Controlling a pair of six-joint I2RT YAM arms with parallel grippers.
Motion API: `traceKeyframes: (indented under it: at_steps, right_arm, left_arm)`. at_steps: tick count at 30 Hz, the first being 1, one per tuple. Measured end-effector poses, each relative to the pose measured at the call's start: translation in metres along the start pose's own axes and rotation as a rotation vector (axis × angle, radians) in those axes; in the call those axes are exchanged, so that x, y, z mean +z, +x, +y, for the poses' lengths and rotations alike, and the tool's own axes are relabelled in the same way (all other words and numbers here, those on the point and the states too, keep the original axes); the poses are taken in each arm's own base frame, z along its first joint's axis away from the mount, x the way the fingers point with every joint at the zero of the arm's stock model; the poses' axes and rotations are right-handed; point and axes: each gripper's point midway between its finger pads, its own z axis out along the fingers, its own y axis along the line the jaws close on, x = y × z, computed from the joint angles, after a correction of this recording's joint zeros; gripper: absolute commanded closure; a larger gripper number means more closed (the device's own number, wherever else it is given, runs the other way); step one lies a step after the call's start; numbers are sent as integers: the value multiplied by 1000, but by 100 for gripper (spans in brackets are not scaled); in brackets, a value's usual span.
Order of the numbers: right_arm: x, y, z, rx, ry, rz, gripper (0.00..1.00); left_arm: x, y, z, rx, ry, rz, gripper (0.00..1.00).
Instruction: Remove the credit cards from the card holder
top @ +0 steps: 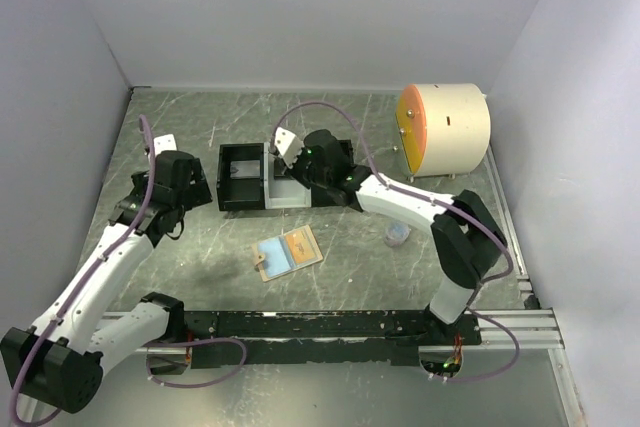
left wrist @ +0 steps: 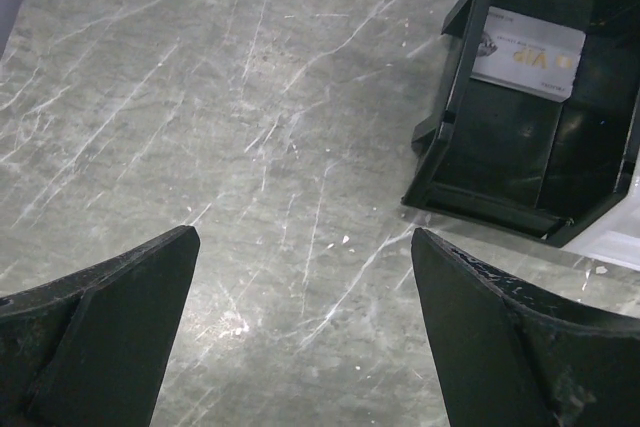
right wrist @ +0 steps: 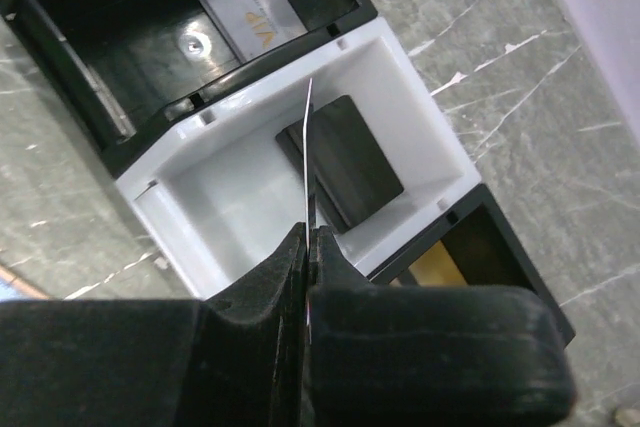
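Observation:
The card holder (top: 289, 253) lies open on the table, pale blue faces up with a tan flap. My right gripper (right wrist: 310, 233) (top: 297, 163) is shut on a thin credit card (right wrist: 308, 142) seen edge-on, held upright over the white middle compartment of the tray (right wrist: 190, 202). A black card (right wrist: 347, 160) lies flat in that compartment. A silver card (right wrist: 248, 9) (left wrist: 528, 52) rests in the black end compartment, and a gold card (right wrist: 438, 267) shows in the other. My left gripper (left wrist: 303, 247) (top: 185, 187) is open over bare table, left of the tray (top: 243, 179).
A cream drum with an orange face (top: 445, 127) stands at the back right. A small pale round object (top: 398, 235) lies right of the card holder. White walls close in the left, back and right sides; a black rail (top: 330, 325) runs along the near edge.

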Motion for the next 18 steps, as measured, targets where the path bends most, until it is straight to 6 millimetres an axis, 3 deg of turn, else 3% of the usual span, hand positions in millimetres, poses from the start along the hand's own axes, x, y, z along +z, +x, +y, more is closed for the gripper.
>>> traceKeyframes:
  at_steps: [6, 13, 18]
  right_arm:
    - [26, 6, -12, -79, 31, 62, 100]
    - [52, 34, -24, -189, 70, 183, 100]
    - [64, 40, -29, -260, 83, 216, 100]
  left_arm:
    - [-3, -2, 4, -3, -9, -11, 0]
    - [-11, -11, 6, -25, 6, -55, 0]
    - [-12, -13, 5, -26, 9, -65, 0]
